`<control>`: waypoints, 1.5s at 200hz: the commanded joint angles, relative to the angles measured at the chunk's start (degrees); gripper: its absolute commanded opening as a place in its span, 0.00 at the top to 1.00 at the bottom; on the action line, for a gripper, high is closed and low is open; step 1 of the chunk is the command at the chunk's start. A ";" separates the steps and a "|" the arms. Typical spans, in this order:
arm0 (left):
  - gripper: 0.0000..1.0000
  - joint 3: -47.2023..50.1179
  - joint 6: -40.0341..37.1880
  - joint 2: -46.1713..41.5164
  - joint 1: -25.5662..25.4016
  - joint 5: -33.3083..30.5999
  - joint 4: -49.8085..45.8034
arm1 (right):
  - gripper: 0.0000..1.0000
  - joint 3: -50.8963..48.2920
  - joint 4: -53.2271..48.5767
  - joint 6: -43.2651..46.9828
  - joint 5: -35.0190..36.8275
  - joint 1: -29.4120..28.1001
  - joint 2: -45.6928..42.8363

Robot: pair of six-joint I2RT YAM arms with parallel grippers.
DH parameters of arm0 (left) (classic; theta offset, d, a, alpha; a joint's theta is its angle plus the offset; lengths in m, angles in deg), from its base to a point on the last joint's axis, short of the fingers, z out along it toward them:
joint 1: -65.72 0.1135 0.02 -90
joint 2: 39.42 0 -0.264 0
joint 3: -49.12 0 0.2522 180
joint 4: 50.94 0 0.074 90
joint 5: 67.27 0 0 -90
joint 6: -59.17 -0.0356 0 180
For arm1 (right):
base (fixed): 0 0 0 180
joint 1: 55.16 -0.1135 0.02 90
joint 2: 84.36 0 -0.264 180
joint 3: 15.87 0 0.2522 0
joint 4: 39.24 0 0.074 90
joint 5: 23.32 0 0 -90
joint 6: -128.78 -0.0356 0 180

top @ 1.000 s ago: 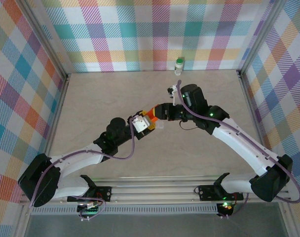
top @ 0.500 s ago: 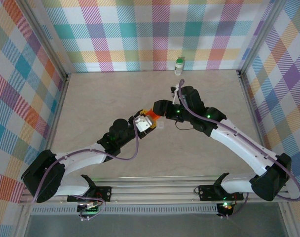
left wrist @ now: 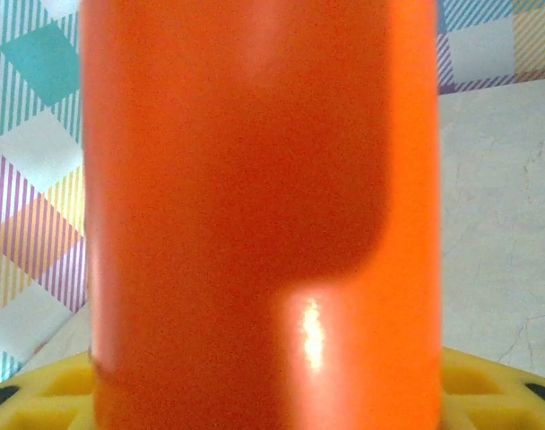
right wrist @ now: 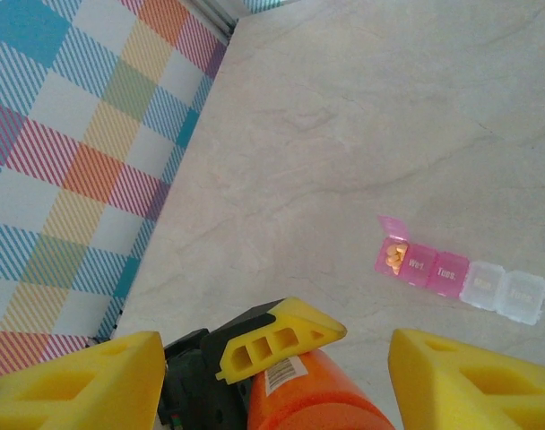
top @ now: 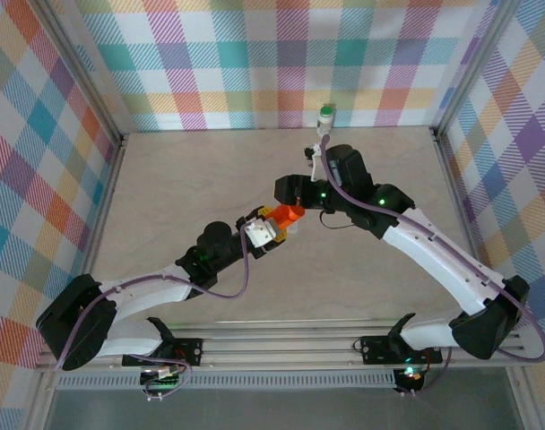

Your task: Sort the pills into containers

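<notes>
Orange vial (top: 289, 214) is held mid-tabletop, pinched by the left claw (top: 272, 221), likely to steady it for the right claw (top: 287, 192), spread just above. Near it lies a pill box (right wrist: 459, 278), one pink lid up, orange pill (right wrist: 396, 255) inside.

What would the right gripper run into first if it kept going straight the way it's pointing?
Most likely the orange vial held by the left gripper: in the right wrist view it sits just ahead, between the open fingers of the right gripper. Depth is unclear, though.
</notes>
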 commanded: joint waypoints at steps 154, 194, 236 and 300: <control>1.00 1.30 15.05 -3.71 10.29 32.93 6.27 | 0.29 -5.11 2.60 65.54 -40.27 10.46 -10.16; 1.00 1.26 15.11 -4.67 11.04 36.36 5.92 | 0.28 -2.81 -3.72 78.47 -51.98 11.17 -5.71; 1.00 0.80 15.00 -5.42 11.04 37.74 4.82 | 0.25 0.49 -7.96 83.08 -55.58 11.35 -0.95; 1.00 -0.45 14.62 -5.52 11.04 39.17 2.72 | 0.25 1.31 -7.30 82.59 -57.24 11.30 1.62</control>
